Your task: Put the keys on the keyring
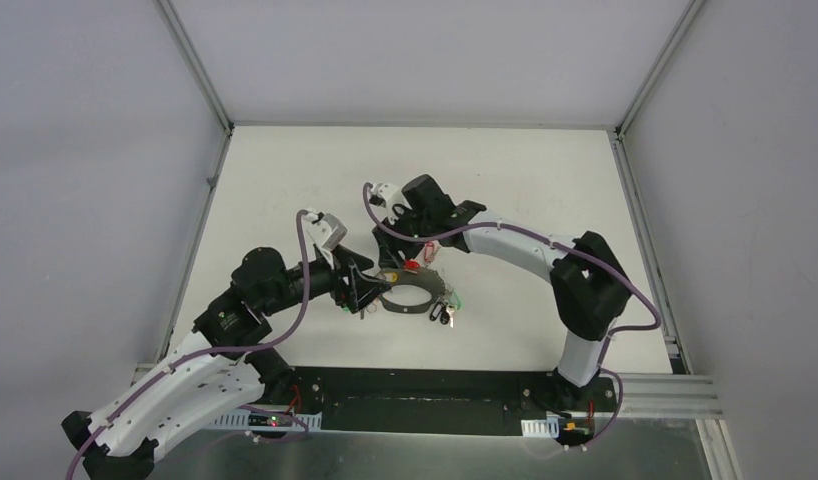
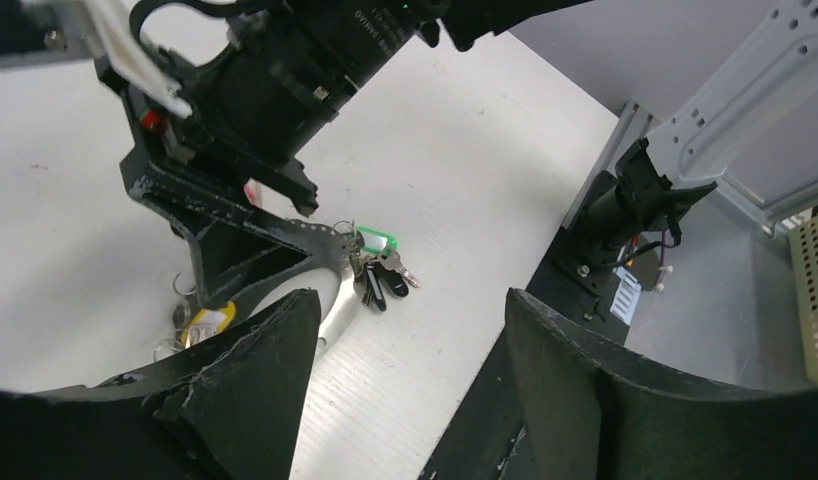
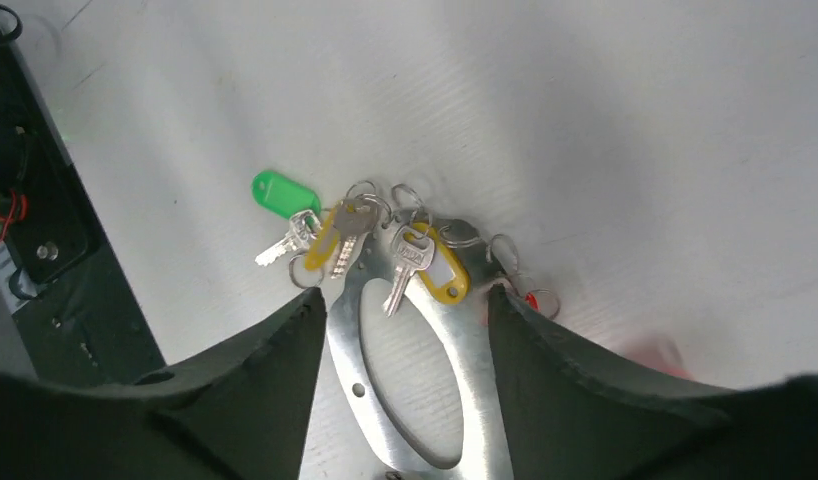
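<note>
The keyring [image 3: 357,350], a flat grey metal ring, lies on the white table [image 1: 505,190]. My right gripper [image 3: 406,292] is open and hangs above its far left rim. Yellow-capped keys [image 3: 440,272] and a red cap [image 3: 530,298] cluster at its far rim. The green-capped key [image 3: 283,195] lies just outside the rim. In the left wrist view the green-capped key [image 2: 377,241] and the black-capped key [image 2: 383,284] lie together beside the keyring [image 2: 337,312]. My left gripper [image 2: 410,300] hangs open beside the ring with nothing between its fingers. From above, the keyring [image 1: 410,296] sits right of the left gripper [image 1: 363,292] and in front of the right gripper [image 1: 417,268].
A black base plate [image 1: 415,400] runs along the near table edge, with a cable mount [image 2: 625,205] on it. Grey walls with metal rails [image 1: 200,80] close in the table on three sides. The right arm's elbow [image 1: 590,285] stands at the right.
</note>
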Tool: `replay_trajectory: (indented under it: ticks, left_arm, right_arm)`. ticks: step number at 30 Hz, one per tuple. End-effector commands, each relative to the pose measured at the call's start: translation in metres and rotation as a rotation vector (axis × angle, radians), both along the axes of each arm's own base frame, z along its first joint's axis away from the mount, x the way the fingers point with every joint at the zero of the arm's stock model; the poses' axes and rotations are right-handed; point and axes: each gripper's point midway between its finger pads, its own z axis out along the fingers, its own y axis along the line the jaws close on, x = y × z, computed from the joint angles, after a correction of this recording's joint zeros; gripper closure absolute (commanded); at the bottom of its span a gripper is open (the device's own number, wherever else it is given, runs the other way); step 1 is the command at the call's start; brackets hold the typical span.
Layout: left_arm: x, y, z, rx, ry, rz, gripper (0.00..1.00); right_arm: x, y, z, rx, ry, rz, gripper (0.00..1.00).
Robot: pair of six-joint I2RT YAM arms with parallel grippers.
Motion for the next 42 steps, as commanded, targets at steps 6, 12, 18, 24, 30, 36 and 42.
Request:
replay_trajectory:
  ticks: [6, 12, 18, 24, 30, 36, 42]
  left_arm:
    - [0.008, 0.005, -0.027, -0.062, 0.279, 0.145, 0.12]
    - [0.017, -0.001, -0.055, -0.033, 0.475, 0.22, 0.01]
    - [0.022, -0.024, -0.08, 0.079, 0.579, 0.163, 0.01]
    - [0.044, -0.022, -0.11, 0.117, 0.663, 0.286, 0.01]
    - [0.071, -0.008, -0.12, 0.083, 0.682, 0.384, 0.02]
    - [0.095, -0.006, -0.142, 0.091, 0.79, 0.345, 0.07]
    - [0.111, -0.023, -0.151, 0.061, 0.817, 0.248, 0.14]
  right_arm:
    - [0.025, -0.039, 0.074, 0.146, -0.16, -0.251, 0.14]
    - [0.016, -0.104, 0.071, 0.099, -0.077, -0.505, 0.0]
    - [0.005, -0.166, 0.048, 0.003, 0.057, -0.791, 0.0]
    - [-0.002, -0.183, 0.019, -0.029, 0.159, -0.841, 0.0]
    - [0.004, -0.166, 0.004, -0.037, 0.3, -0.781, 0.0]
    - [0.021, -0.137, -0.018, -0.057, 0.401, -0.69, 0.09]
    - [0.042, -0.112, -0.024, -0.015, 0.462, -0.622, 0.23]
